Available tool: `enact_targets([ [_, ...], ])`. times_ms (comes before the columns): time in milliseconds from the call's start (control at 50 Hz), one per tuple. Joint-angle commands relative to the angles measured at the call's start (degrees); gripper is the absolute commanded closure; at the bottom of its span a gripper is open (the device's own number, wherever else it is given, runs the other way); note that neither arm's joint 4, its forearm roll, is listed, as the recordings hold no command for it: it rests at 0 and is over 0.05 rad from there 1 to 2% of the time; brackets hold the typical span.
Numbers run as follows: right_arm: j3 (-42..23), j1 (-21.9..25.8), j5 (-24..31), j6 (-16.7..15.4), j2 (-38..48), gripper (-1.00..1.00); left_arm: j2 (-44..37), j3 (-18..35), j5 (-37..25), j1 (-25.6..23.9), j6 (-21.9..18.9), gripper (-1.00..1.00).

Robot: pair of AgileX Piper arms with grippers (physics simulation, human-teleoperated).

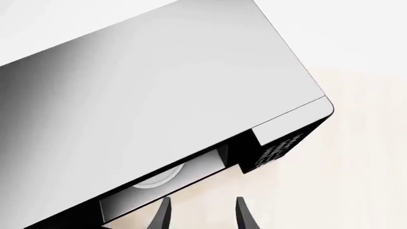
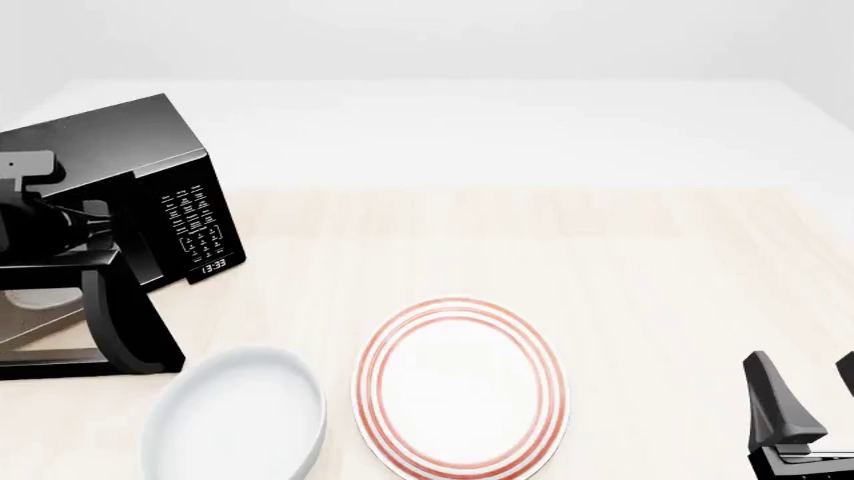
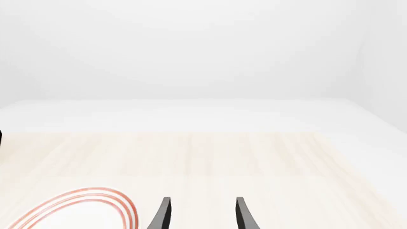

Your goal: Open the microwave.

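Note:
The black microwave stands at the table's left, its button panel and clock facing the arms. Its door is swung out toward the front, well away from the body. Inside the opening lies a white turntable plate. My left arm is in front of the opening, and its fingertips are hard to make out there. In the left wrist view my left gripper is open and holds nothing, just outside the cavity. My right gripper rests open near the front right corner, far from the microwave.
A white plate with red rings lies at the front centre, also seen in the right wrist view as the ringed plate. A plain white bowl sits left of it, close to the open door's end.

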State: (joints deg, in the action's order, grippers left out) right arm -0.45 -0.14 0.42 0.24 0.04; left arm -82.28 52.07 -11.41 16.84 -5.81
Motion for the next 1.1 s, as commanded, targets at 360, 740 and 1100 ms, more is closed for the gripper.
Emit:
enact_targets([
  [360,0.0,0.0,0.0,0.0,0.0,-1.0,-0.7,-1.34,0.41,0.55,0.2,-1.0],
  [740,0.0,0.0,-0.01,0.01,0.0,-1.0,3.05,-4.76,0.19,0.53,-0.04,-1.0],
  [1100,0.0,0.0,0.01,0.0,0.0,-1.0,7.28,-8.81,0.12,0.73,-0.28,-1.0],
])
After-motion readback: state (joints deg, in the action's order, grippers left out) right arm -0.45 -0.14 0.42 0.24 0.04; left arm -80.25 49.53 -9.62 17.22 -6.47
